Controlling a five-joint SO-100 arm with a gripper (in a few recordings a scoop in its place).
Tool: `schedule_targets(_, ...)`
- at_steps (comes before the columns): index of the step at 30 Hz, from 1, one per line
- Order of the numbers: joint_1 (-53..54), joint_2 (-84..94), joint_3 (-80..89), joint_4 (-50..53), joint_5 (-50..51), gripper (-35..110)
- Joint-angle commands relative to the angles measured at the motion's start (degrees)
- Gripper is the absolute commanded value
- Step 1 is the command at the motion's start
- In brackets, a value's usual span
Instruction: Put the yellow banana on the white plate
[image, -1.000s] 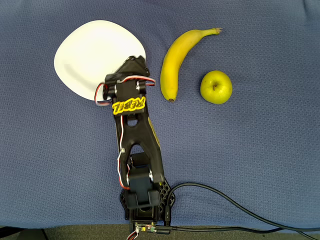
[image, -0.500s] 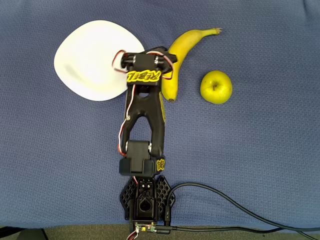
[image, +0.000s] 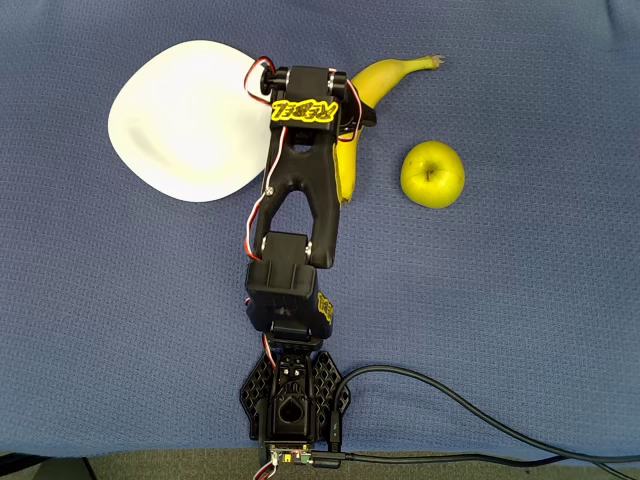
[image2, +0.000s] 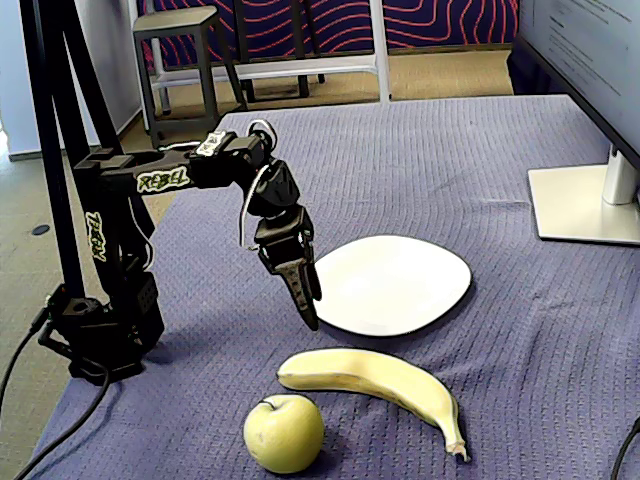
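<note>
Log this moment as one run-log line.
phase: approach | end effector: part open, empty, above cloth beside banana | plate: bare | apple: untouched | banana on plate: no

Apple (image: 432, 174) on blue cloth (image: 520, 280)

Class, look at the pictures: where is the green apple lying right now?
In the fixed view the apple lies on the blue cloth at the bottom, just below the banana's thick end; in the overhead view it sits right of the banana.

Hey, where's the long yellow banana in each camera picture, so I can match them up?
Overhead view: the long curved yellow banana lies upper centre, its lower half hidden under the arm.
Fixed view: it lies bottom centre, fully visible.
Shared landmark: the round yellow-green apple beside it.
</note>
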Motion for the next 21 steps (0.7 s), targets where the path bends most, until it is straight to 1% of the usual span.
schedule_targets(1,0.7,-2.29,-4.48,-0.62,0.79,29)
schedule_targets(3,1.76,-4.57,-5.1,-1.41,1.23,29)
schedule_targets(8,3.87,-11.87,-10.81,1.23,0.79,35)
schedule_targets(12,4.48,-14.85,-12.13,0.62,0.62,35)
schedule_targets(14,3.78,-15.38,-12.13,0.09,0.35,35)
schedule_targets(17,1.49,-16.0,-12.13,-0.09,-1.05,43)
schedule_targets(21,-1.76,-16.35,-12.13,0.0,-0.79,42)
